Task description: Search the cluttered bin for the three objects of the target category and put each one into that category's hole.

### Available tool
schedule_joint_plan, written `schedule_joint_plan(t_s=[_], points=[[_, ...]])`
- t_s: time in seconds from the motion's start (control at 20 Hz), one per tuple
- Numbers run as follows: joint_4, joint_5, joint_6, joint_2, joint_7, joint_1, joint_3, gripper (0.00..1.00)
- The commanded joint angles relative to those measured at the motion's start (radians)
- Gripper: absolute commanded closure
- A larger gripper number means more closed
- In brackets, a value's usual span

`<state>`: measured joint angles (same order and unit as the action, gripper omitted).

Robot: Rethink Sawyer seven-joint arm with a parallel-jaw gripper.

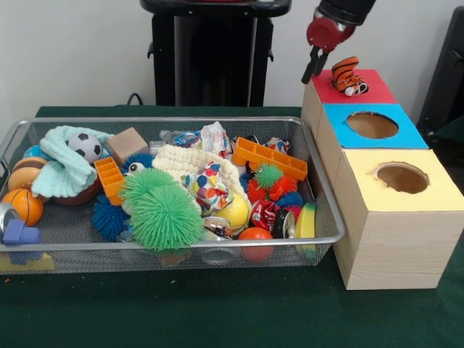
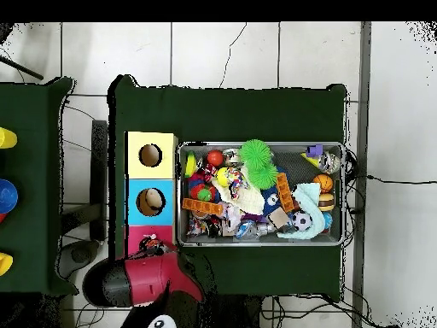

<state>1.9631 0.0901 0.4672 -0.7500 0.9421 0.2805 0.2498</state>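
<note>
Tool [image 1: 315, 67]: red body w/ dark fingers pointing down, hanging at the far edge of the red box top [image 1: 362, 88]. Nothing visibly between the fingers; how far apart they stand, can't tell from front view. Overhead view: tool hidden under the red arm [image 2: 158, 275].

Just beside the tool, on the red top: orange/black striped small shoe, w/ white laces. It lies over the spot where that box's hole would be; hole itself not visible. Not touching the tool as far as can be seen.

Next out from the tool, same row of wooden boxes: blue top [image 1: 371, 125] w/ open round hole, then yellow top [image 1: 402, 177] w/ open round hole, farthest from the tool.

Beside the boxes, away from the tool: wire mesh bin [image 1: 323, 217] on green worktop [image 1: 217, 312]. Contents heaped. Orange brick plate [image 1: 270, 157] nearest the tool's side, small spiky balls [image 1: 270, 181] below it, big green spiky ball [image 1: 163, 212] mid-bin, cream knit cloth [image 1: 185, 161], soccer ball [image 1: 87, 146], wooden block [image 1: 127, 143], basketball [image 1: 23, 206] at the far end.
</note>
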Motion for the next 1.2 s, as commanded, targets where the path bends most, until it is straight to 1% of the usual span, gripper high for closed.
schedule_joint_plan(t_s=[0.05,0.15,0.25,0.35,0.45,0.55,0.65,0.75,0.9,0.95,1.1,1.2], points=[[0.054,-0.025,0.126,-0.122,0.059,-0.179,-0.099,0.00],[0.039,-0.033,0.208,-0.180,0.007,-0.236,-0.124,0.00],[0.000,-0.032,0.311,-0.216,-0.036,-0.282,-0.142,0.00],[-0.034,-0.029,0.390,-0.242,-0.067,-0.325,-0.165,0.00],[-0.057,-0.028,0.436,-0.255,-0.091,-0.370,-0.195,0.00],[-0.073,-0.025,0.456,-0.256,-0.112,-0.414,-0.225,0.00],[-0.085,-0.017,0.467,-0.250,-0.136,-0.460,-0.256,0.00],[-0.089,-0.014,0.452,-0.234,-0.154,-0.509,-0.282,0.00],[-0.079,-0.043,0.380,-0.204,-0.172,-0.606,-0.342,0.00],[-0.079,-0.040,0.370,-0.193,-0.175,-0.630,-0.357,0.00],[-0.101,-0.009,0.373,-0.156,-0.170,-0.681,-0.396,0.00],[-0.093,-0.010,0.344,-0.154,-0.158,-0.710,-0.428,0.00]])
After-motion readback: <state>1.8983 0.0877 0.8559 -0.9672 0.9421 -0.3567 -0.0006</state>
